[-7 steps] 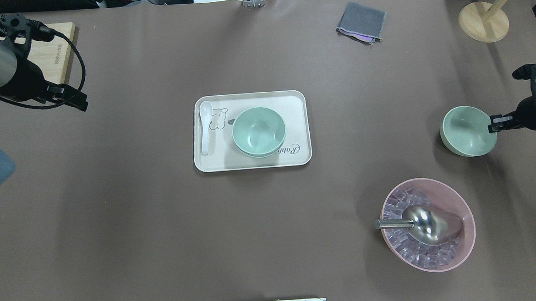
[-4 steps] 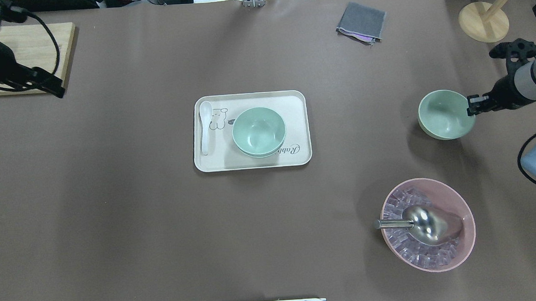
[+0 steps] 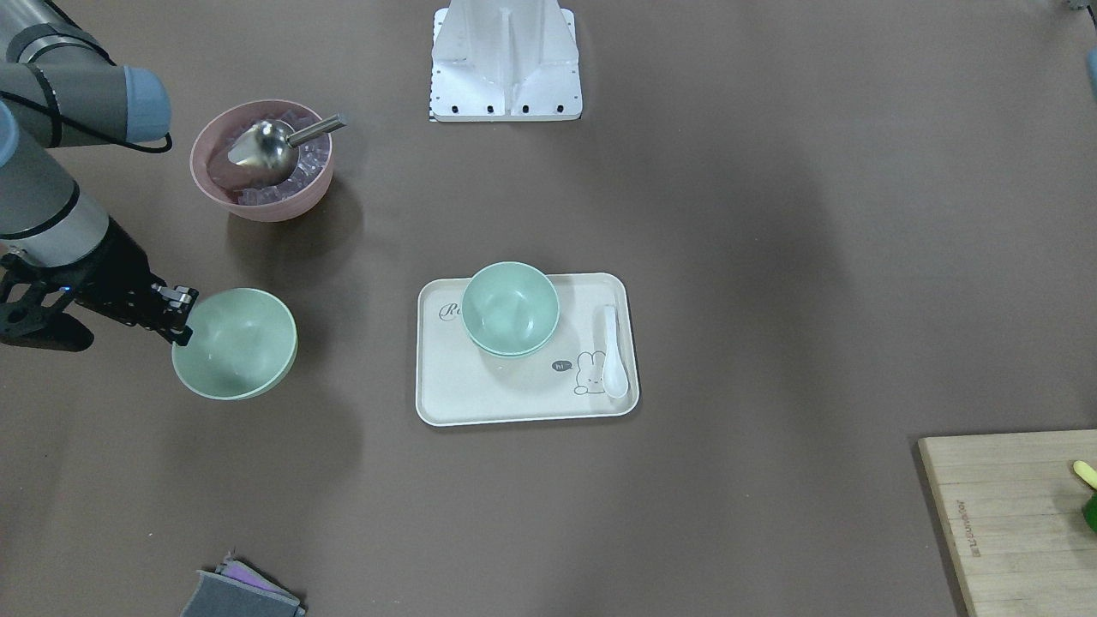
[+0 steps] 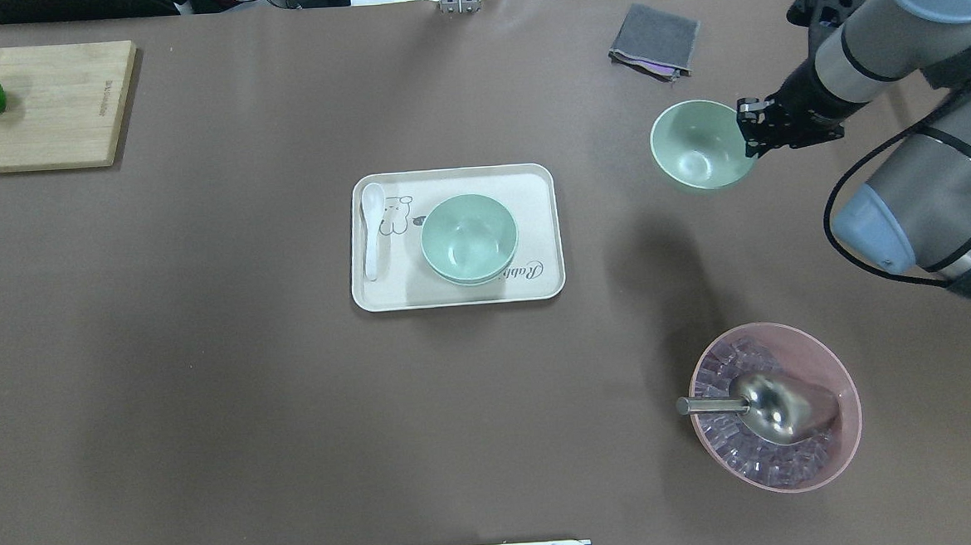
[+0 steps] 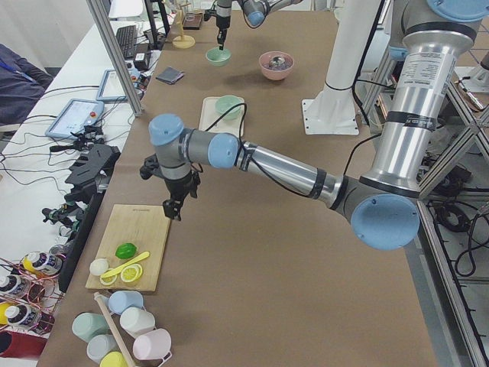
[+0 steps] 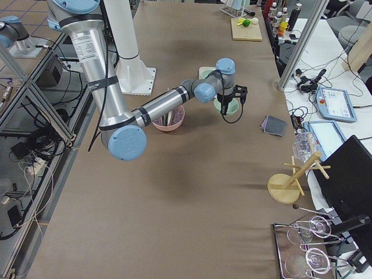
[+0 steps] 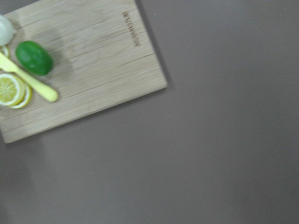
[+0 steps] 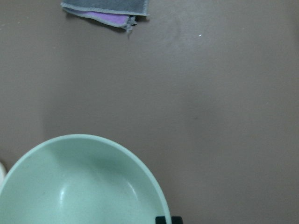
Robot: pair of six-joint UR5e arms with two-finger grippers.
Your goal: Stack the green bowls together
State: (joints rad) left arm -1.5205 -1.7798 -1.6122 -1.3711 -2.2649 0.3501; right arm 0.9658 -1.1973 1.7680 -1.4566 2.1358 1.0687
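status: two green bowls (image 4: pixel 469 238) already nested on the tray (image 4: pixel 454 297), middle of the table. third bowl (image 4: pixel 699 145) is in the right gripper (image 4: pixel 751 130), pinched on the rim at its right side, upright, over the far right part of the table, near the grey cloth (image 4: pixel 654 39) at the far edge. its shadow falls well apart from it, so I read it as lifted off the surface

left to do, as I judge it: carry it over to the tray, centre it over the pair, drop it in, let go

left gripper (image 5: pixel 174 206) hangs above the cutting board (image 4: pixel 53 104) at the far left corner. it only shows in the side view, so I cannot tell if it's open or closed

hard to see: right wrist view cuts the bowl off at the bottom edge and shows just the tips of both fingers. lower bowl of the pair is only a thin rim line
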